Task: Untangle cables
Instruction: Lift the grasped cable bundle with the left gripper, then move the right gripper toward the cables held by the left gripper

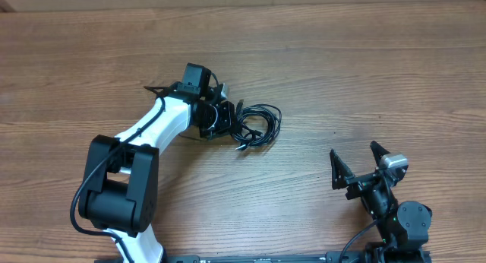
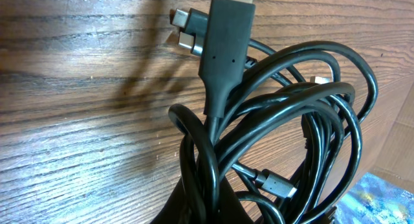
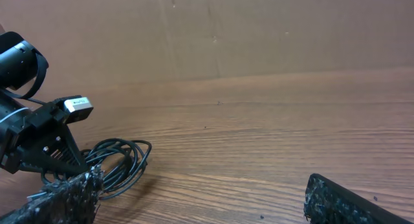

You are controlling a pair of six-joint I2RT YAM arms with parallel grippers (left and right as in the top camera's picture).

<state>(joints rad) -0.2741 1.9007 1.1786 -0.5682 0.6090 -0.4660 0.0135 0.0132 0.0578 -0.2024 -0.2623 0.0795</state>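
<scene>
Several thin black plug-ended cords [image 1: 257, 131] lie coiled mid-surface, clear of every edge. Left gripper [image 1: 222, 120] is clamped on the coil's side; right gripper [image 1: 353, 150], by the robot-side right corner, stands wide, empty. Advised: hold firm, draw one plug end outward slowly.

This is looking like a robotics lab bench. Two arms, left [image 1: 156, 130] and right [image 1: 399, 217], are standing on a black rail [image 1: 266, 258] at the edge of a wood-grain table [image 1: 342, 58], each carrying a camera [image 1: 196, 74] at the wrist. A plain brown board [image 3: 259, 30] is closing off the far side, and cables [image 1: 258, 126] are lying on the tabletop.
</scene>
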